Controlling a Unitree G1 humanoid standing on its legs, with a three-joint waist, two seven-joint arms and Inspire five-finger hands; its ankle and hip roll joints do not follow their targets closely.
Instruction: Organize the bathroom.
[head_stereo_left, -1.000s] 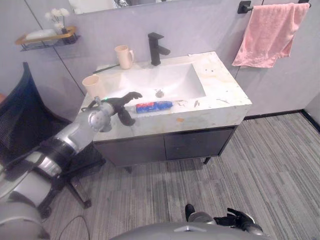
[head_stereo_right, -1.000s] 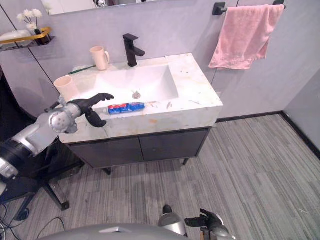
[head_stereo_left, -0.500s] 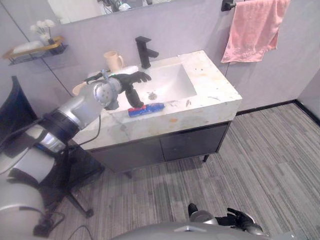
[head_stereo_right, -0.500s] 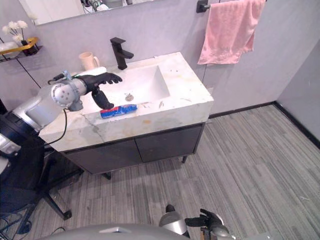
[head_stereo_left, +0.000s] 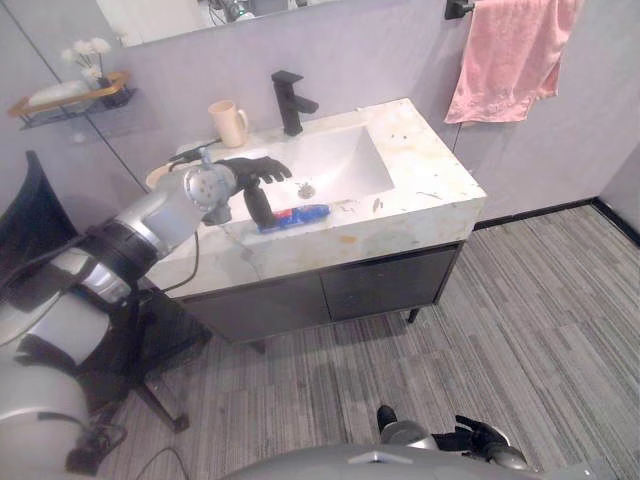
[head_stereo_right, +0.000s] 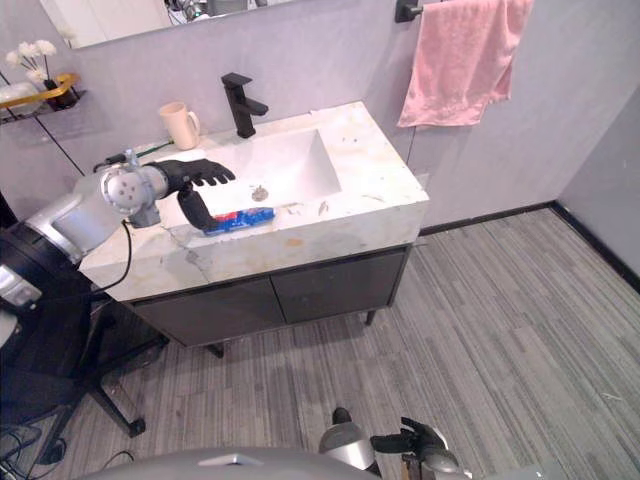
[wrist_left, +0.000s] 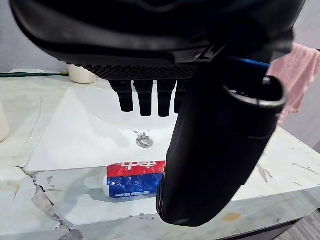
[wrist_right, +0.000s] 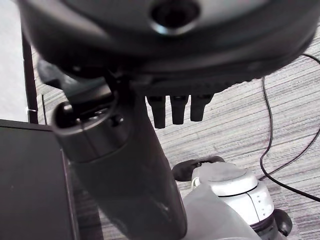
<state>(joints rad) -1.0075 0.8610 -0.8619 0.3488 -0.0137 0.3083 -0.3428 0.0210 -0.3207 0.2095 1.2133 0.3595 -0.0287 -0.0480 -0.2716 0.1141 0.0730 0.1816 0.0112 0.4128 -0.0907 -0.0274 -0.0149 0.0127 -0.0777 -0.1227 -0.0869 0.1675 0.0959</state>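
Toothpaste: blue, red and white soft tube (head_stereo_left: 295, 214) lying flat on pale marble counter (head_stereo_left: 425, 175) at front lip of white basin (head_stereo_left: 340, 160). Left hand (head_stereo_left: 255, 172) spread above it, thumb down beside one end, holding nothing. Likely light, squashy, slick; best pinched across middle. Right hand (wrist_right: 172, 107) low, fingers relaxed.

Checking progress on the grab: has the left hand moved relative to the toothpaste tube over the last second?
Yes. The left hand swung from the counter's front-left corner to above the toothpaste tube, fingers over the sink.
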